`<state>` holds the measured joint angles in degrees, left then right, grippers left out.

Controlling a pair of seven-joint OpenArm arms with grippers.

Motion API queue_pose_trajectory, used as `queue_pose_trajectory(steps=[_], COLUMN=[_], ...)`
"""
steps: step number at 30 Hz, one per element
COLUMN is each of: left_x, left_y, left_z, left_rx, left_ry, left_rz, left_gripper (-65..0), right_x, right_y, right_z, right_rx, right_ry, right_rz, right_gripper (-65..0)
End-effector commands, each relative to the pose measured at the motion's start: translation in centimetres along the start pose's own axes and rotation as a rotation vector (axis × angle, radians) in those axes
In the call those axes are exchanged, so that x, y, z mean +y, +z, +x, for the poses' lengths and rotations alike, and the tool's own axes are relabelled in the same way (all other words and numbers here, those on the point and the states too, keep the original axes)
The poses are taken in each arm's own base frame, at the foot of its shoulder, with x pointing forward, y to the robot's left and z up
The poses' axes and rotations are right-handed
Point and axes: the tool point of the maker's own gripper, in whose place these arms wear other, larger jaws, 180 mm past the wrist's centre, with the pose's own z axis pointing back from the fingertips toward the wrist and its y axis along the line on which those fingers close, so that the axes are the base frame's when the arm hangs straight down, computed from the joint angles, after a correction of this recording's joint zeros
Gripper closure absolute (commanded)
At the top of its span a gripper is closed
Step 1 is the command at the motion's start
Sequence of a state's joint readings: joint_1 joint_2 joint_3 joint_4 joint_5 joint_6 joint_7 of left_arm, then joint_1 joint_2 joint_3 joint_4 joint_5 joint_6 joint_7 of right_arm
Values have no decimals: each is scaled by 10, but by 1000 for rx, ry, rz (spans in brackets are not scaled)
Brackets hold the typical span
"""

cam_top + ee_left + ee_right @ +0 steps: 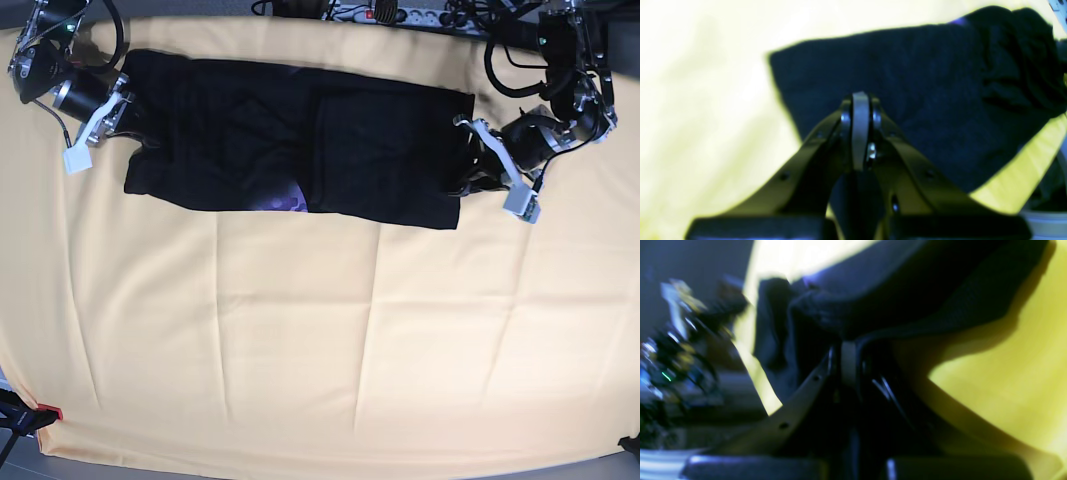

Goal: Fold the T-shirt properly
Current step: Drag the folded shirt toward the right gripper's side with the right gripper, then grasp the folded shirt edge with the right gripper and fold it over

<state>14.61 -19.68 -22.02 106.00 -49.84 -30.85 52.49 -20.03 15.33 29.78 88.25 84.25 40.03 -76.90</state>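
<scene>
Black T-shirt (300, 150) (folded lengthwise) lies across yellow table cloth (320, 340).

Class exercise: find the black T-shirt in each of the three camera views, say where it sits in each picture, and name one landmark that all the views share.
Left wrist: the T-shirt fills the centre and right, behind the left gripper.
Right wrist: it drapes across the top centre, bunched above the right gripper.
Base: it lies stretched along the top.
Shared landmark: the yellow table cloth beneath it.
</scene>
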Motion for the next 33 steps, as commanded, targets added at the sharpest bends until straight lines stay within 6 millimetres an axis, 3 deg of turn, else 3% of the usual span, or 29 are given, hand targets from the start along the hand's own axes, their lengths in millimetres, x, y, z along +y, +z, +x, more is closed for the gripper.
queue_pose_trajectory(steps=[1,7,13,23,28,33], left_x=[2,24,28,27,26,22], left_y=[8,27,31,30,29,27], left_z=[16,26,26,25,25,21], left_rx=[-54,-61,-43,-43,-48,-51], left_ry=[-15,-37,-51,-48,-41,-22], left_rz=[-1,63,73,71,68,58], left_gripper=[0,0,0,0,0,0], right_x=[1,-12,-24,-33,4,60], right_y=[11,57,101,140,124,95], right_z=[12,52,90,128,136,130], right_rx=[-10,-73,-106,-36,-74,-165], right_ry=[45,176,282,423,521,610], right_rz=[-18,-173,-308,-519,-503,-381], right_gripper=[0,0,0,0,0,0])
